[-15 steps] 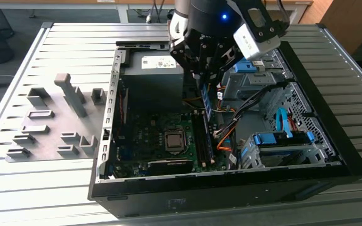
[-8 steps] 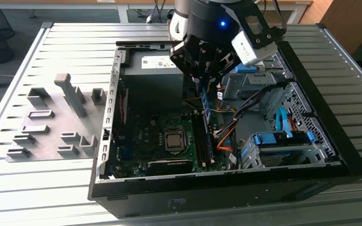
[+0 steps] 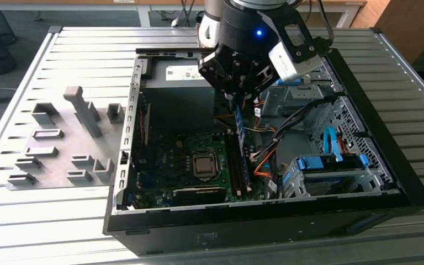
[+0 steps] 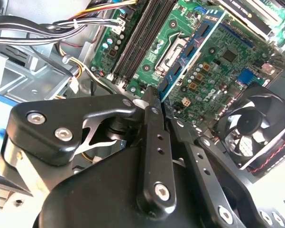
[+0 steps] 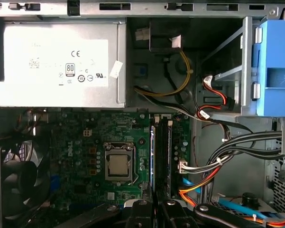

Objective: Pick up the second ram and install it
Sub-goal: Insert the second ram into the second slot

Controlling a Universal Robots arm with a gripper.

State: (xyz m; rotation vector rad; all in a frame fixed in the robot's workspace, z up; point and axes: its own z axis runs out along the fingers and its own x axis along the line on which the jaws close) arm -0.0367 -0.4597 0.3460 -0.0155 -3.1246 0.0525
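Clenched on the second ram (image 4: 189, 52), gripper (image 4: 157, 102) low in the second wrist view; blue stick running toward upper right, hanging above the motherboard (image 4: 227, 61); in the exterior view, held upright at frame centre over the open computer case (image 3: 388, 165).

Black robot arm with a silver-grey camera box

The hand (image 3: 236, 91) is glossy black, built of flat linkage bars fixed with silver hex-socket screws in the second wrist view; a small blue light glows on the rounded black wrist housing (image 3: 253, 27), beside a pale grey camera box (image 3: 291, 58).
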